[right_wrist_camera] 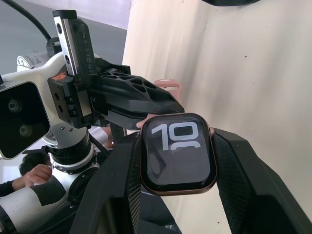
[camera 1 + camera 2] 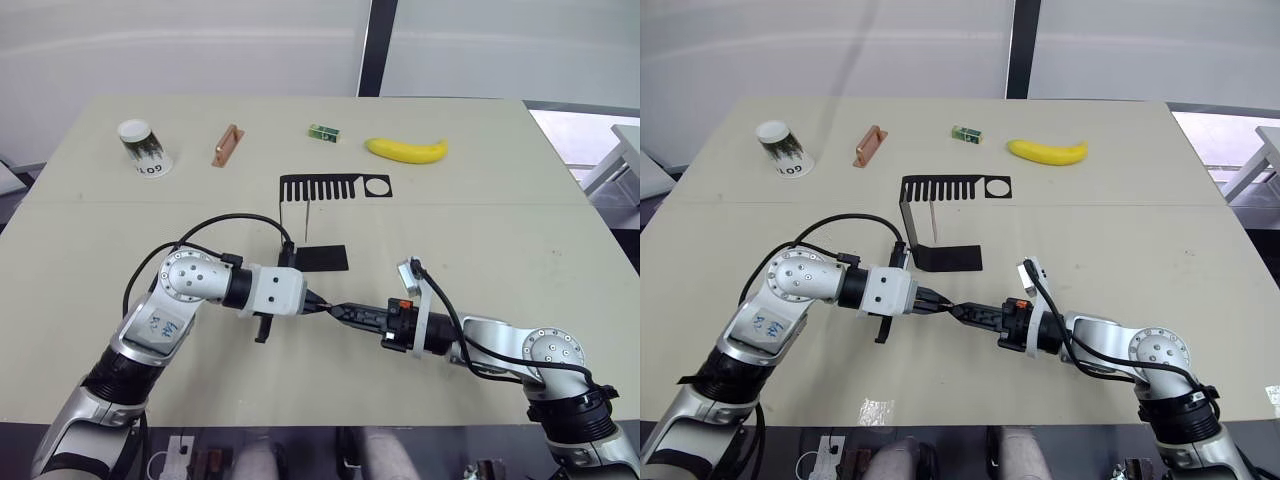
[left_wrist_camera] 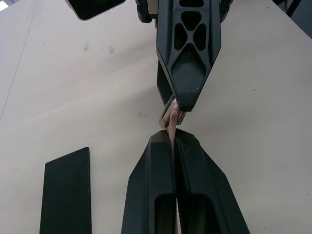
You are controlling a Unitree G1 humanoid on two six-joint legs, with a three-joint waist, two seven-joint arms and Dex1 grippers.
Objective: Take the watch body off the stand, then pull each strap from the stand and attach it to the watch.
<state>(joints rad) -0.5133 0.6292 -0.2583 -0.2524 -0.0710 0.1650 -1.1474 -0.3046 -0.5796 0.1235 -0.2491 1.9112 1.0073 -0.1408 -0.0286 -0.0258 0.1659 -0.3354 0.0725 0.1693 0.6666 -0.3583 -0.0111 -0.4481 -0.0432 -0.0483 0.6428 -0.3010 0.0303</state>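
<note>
My left gripper [image 2: 318,305] is shut on a salmon-pink strap [image 3: 171,119], whose end pokes out past the fingertips. Tip to tip with it, my right gripper [image 2: 338,311] is shut on the watch body [image 1: 178,153], a dark screen with a metallic rim held by its sides. The strap's end meets the edge of the watch; whether it is seated in the slot is hidden. Both grippers hover low over the table in front of the black stand [image 2: 330,188]. A second pink strap [image 2: 306,215] hangs from the stand's comb top, above its flat base [image 2: 322,258].
Along the far side of the table lie an upside-down paper cup [image 2: 145,148], a copper-brown bar [image 2: 228,145], a small green box [image 2: 324,131] and a banana [image 2: 406,150]. A cable loops over my left arm near the stand.
</note>
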